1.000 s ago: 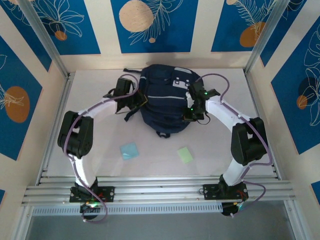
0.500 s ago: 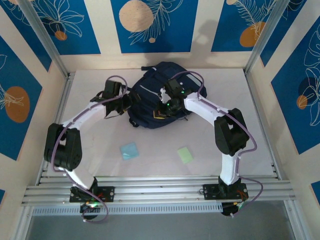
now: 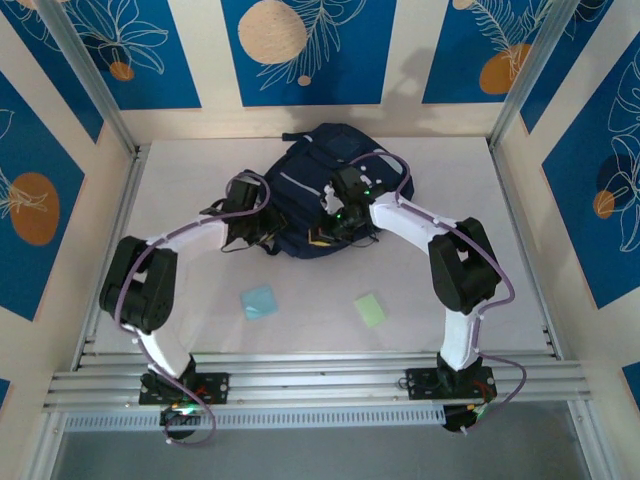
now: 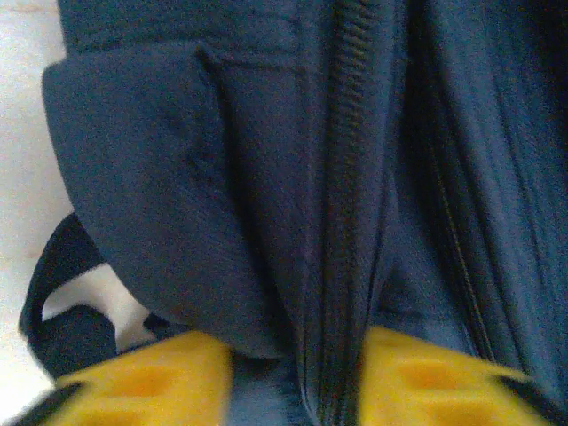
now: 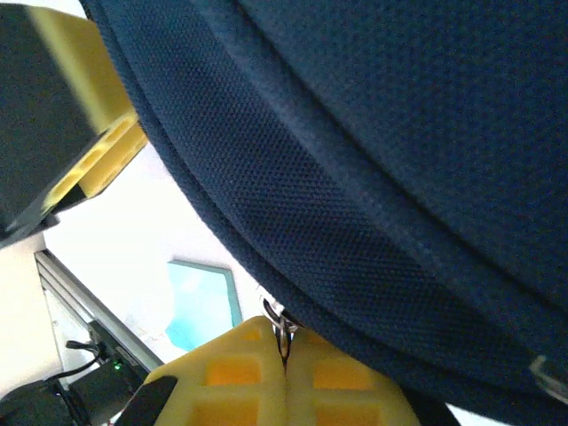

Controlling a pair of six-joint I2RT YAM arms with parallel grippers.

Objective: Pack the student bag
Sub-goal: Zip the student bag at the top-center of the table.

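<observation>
The student bag [image 3: 305, 180], dark navy with thin pale stripes, lies at the back middle of the table, turned slightly to the right. My left gripper [image 3: 264, 226] is at its near left edge. In the left wrist view its yellow fingers [image 4: 142, 383] are closing on a fold of the bag's fabric [image 4: 177, 177] along a zipper line [image 4: 342, 222]. My right gripper [image 3: 334, 216] is at the bag's near middle. Its pads [image 5: 240, 377] are pressed together on a small metal zipper pull [image 5: 282, 325] under the bag's edge [image 5: 399, 133].
A turquoise pad [image 3: 259, 301] and a light green pad [image 3: 370, 309] lie flat on the white table in front of the bag. The turquoise pad [image 5: 202, 302] also shows below the bag. Metal rails run along the near edge [image 3: 320, 378].
The bag has shifted and turned right since a second ago. In the last half second my left gripper moved right onto the bag's near left edge and is closing on the fabric. The right gripper barely moved.
</observation>
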